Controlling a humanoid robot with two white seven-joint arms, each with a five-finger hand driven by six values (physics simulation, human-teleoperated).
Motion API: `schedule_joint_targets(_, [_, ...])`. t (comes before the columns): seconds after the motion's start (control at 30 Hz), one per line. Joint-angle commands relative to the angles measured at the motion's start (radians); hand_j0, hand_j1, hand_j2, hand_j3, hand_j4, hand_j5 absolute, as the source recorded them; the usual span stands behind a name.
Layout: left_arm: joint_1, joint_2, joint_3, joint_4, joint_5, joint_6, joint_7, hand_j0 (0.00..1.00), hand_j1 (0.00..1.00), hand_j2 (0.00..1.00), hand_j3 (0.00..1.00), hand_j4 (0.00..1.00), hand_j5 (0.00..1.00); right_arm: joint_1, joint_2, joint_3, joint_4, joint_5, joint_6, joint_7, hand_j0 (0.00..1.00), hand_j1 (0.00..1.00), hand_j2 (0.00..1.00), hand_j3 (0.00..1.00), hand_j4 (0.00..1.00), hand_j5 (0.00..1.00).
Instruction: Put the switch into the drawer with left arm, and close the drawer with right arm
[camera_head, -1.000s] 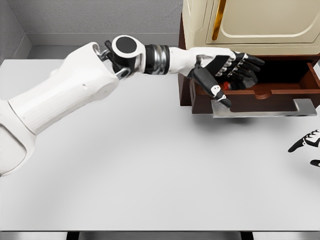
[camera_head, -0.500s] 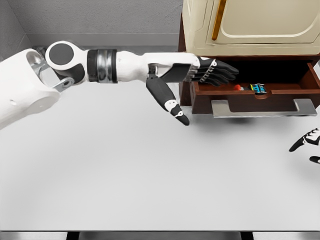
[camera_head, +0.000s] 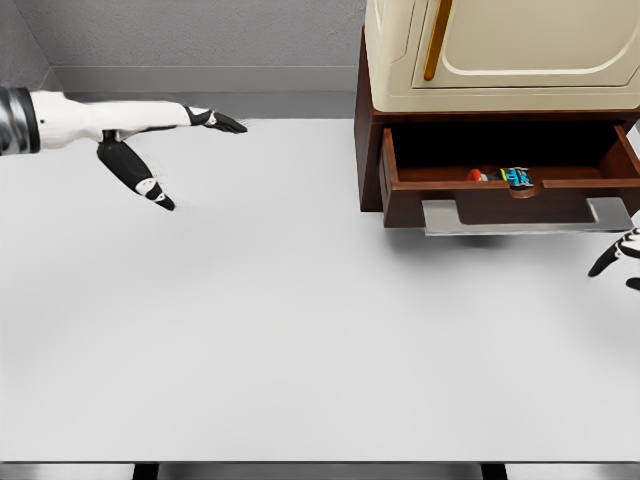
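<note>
The switch, a small object with red, blue and black parts, lies inside the open brown drawer near its front wall. A grey handle runs along the drawer front. My left hand is far off at the upper left over the table, fingers spread and holding nothing. Only the black fingertips of my right hand show at the right edge, just below the handle's right end and apart from it.
A cream cabinet with an orange door handle sits on top of the brown drawer unit at the back right. The white table spreads across the view, with a grey wall behind.
My left hand let go of the switch in the drawer and drew back far to the left. The right fingertips rose slightly toward the drawer handle.
</note>
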Motion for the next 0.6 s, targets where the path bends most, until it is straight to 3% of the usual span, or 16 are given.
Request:
schedule_joint_targets(0.0, [0.000,-0.004,-0.021,0.039,-0.190,-0.096,0.000,1.00,1.00,1.00,1.00,1.00,1.00,-0.002,-0.008,0.006,-0.001,-0.010,0.003,-0.001,0.59,0.59,0.59,0.59,0.59,0.59])
schedule_joint_targets(0.07, [-0.005,-0.003,0.002,0.047,-0.356,-0.311,0.000,1.00,1.00,1.00,1.00,1.00,1.00,-0.015,-0.016,0.024,0.001,-0.012,0.003,-0.001,0.59,0.59,0.59,0.59,0.59,0.59])
schedule_joint_targets(0.1, [-0.003,-0.003,0.003,0.044,-0.368,-0.376,0.000,1.00,1.00,1.00,1.00,1.00,1.00,-0.020,-0.016,0.026,0.001,-0.012,0.003,-0.001,0.59,0.59,0.59,0.59,0.59,0.59])
schedule_joint_targets(0.27, [0.018,0.040,0.052,0.073,-0.359,-0.376,0.000,1.00,1.00,1.00,1.00,1.00,1.00,-0.075,-0.018,0.073,0.007,-0.013,0.003,-0.001,0.59,0.59,0.59,0.59,0.59,0.59])
schedule_joint_targets(0.43, [0.187,0.032,0.290,0.069,-0.358,-0.376,0.000,1.00,1.00,1.00,1.00,1.00,1.00,-0.100,-0.018,0.087,0.007,-0.013,0.003,-0.001,0.59,0.59,0.59,0.59,0.59,0.59])
schedule_joint_targets(0.57, [0.189,0.035,0.292,0.049,-0.355,-0.376,0.000,1.00,1.00,1.00,1.00,1.00,1.00,-0.133,-0.018,0.132,0.010,-0.013,0.003,-0.001,0.59,0.59,0.59,0.59,0.59,0.59])
